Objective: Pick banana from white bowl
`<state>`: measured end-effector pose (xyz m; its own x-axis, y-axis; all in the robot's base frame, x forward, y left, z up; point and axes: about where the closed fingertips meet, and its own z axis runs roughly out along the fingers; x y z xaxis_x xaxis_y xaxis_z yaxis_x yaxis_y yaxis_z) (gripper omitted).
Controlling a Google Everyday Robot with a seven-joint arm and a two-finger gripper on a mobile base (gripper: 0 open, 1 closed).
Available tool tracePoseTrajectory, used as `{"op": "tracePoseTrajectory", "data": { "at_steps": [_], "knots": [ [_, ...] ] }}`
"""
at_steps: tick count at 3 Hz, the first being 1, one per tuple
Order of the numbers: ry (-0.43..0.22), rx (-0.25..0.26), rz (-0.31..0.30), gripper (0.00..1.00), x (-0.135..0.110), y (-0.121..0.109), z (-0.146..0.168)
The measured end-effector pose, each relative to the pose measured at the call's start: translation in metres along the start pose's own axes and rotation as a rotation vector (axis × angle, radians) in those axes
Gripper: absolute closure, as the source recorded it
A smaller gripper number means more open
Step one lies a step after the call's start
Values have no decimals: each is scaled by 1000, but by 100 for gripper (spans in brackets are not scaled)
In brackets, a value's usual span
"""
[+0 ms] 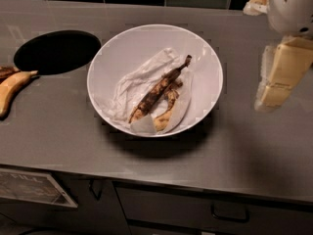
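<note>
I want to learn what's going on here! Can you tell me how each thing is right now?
white bowl: upright on the counter.
banana: lying in the bowl on crumpled paper, not held.
pincer: in the air right of the bowl, holding nothing.
yellower banana: lying on the counter, far left.
drawer: shut.

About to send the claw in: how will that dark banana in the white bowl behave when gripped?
Mostly brown-black skin suggests the banana is soft and may squash under a firm pinch. It lies on crumpled paper in the white bowl, so the paper could shift or lift with it. Slim, so probably light. The claw hangs right of the bowl.
</note>
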<state>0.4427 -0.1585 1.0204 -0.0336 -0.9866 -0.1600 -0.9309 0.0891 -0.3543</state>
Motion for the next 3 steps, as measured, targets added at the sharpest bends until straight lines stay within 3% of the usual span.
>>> {"op": "tracePoseTrajectory", "data": {
  "at_steps": [2,3],
  "knots": [
    [-29,-18,-219,0,-70,-2,2],
    [-35,3,-224,0,-74,-3,-5]
  ]
}}
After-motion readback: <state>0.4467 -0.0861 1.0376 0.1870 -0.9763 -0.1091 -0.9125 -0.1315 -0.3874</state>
